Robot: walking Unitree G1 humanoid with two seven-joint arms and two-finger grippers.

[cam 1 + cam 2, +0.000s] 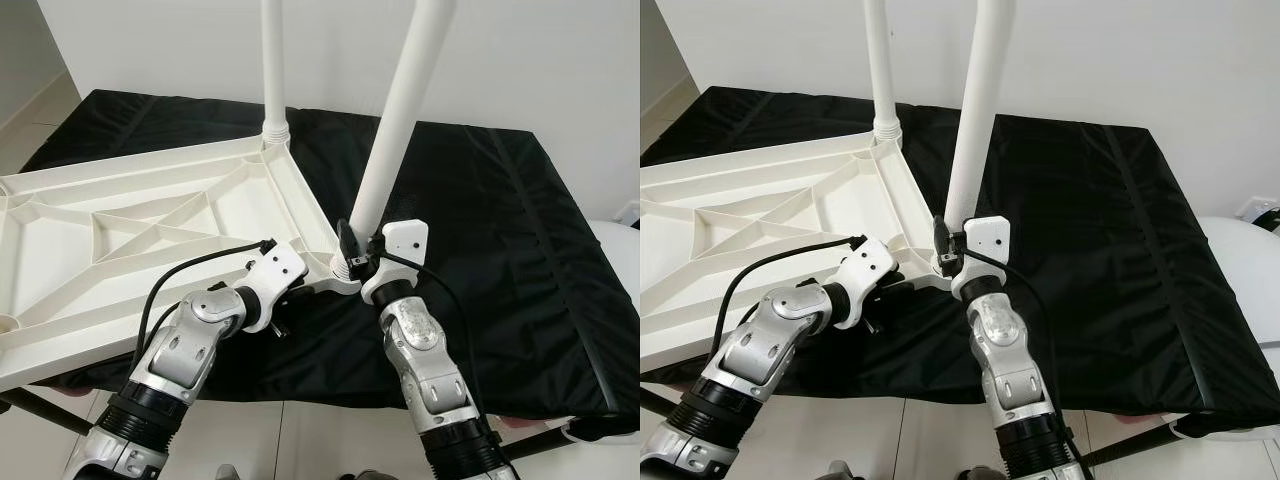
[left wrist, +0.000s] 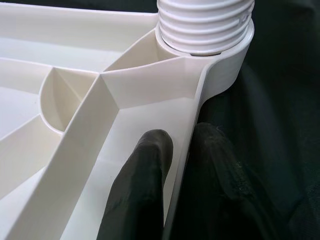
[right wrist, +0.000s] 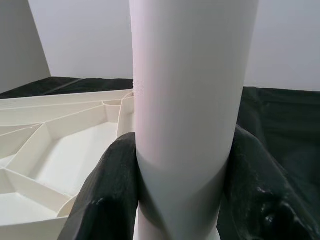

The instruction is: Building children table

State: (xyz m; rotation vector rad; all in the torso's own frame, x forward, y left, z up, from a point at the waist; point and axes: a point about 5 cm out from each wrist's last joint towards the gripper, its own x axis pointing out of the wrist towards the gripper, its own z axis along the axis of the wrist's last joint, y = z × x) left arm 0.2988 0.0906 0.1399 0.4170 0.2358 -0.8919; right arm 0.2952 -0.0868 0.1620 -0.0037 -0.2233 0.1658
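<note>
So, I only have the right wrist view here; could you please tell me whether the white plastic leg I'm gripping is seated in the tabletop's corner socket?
Observer: Yes, the near white plastic leg has its ribbed threaded end in the corner socket, but it leans to the right.
Operator: Thank you. What is the left gripper doing?
Observer: The left gripper pinches the rim of the upturned white ribbed tabletop beside that socket.
Operator: Any other legs fitted?
Observer: A second white leg stands upright at the far corner.

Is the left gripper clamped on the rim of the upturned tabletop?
Yes: the left gripper has one finger inside and one outside the tabletop rim, just below the leg socket.
</note>
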